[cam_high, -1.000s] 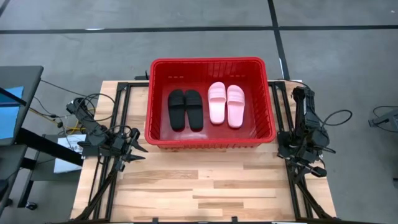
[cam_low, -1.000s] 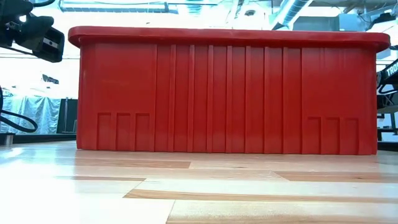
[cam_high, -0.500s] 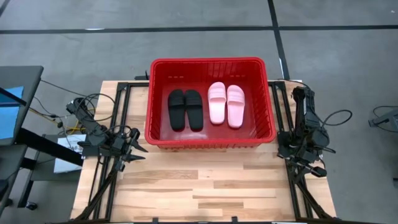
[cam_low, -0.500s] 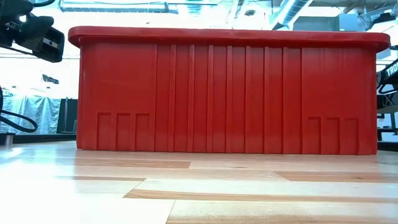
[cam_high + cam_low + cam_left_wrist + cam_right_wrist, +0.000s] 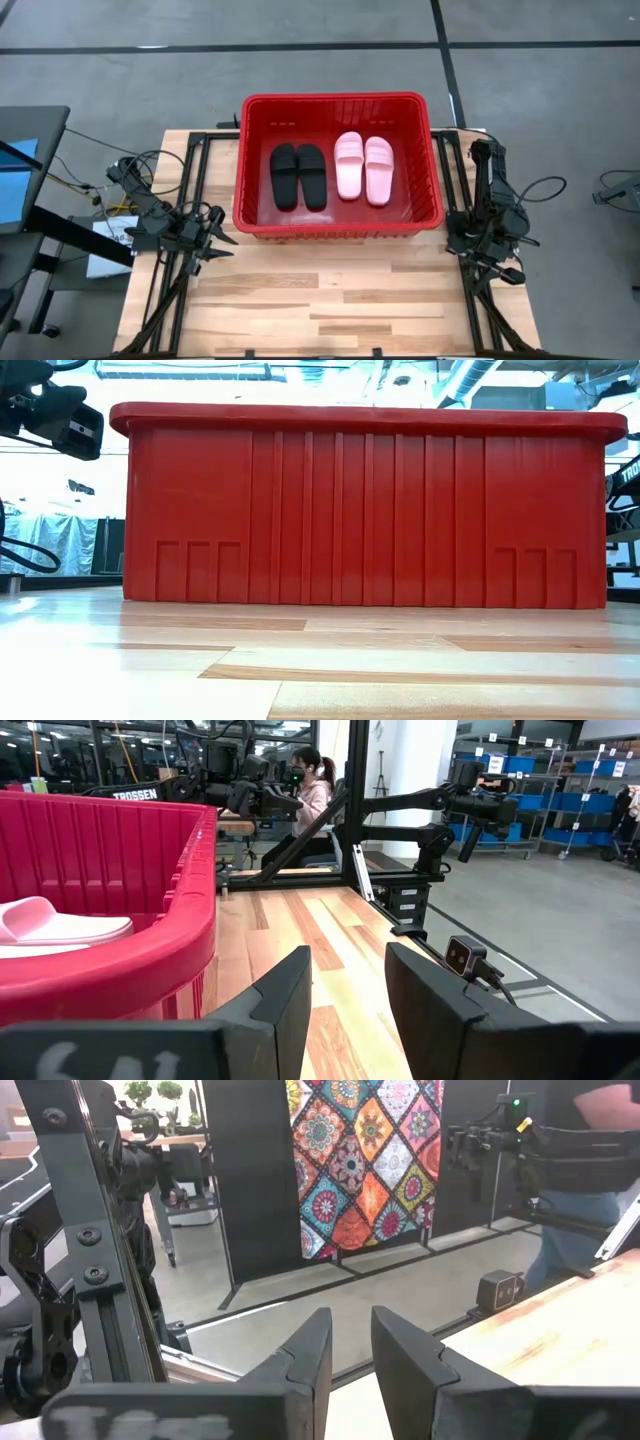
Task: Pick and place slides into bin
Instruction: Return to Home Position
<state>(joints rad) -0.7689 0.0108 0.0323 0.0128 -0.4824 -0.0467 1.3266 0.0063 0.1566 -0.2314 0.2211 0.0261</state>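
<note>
Now note the slides: the black pair (image 5: 298, 176) and the pink pair (image 5: 363, 168) lie flat, straps up, side by side on the floor of the red bin (image 5: 338, 99), with black toward the left arm and pink toward the right. You can judge the sorting done, since no slide shows on the table (image 5: 330, 300). The bin sits at the table's far middle, within reach of both arms. The left gripper (image 5: 347, 955) is held up at the table's left edge, fingers parted around nothing. The right gripper (image 5: 350, 1315) is tucked at the right edge, fingers likewise parted and holding nothing. Both poses read as parked, clear of the bin. The only legible writing is a "TROSSEN" label (image 5: 133, 794) on the frame beyond the bin.
</note>
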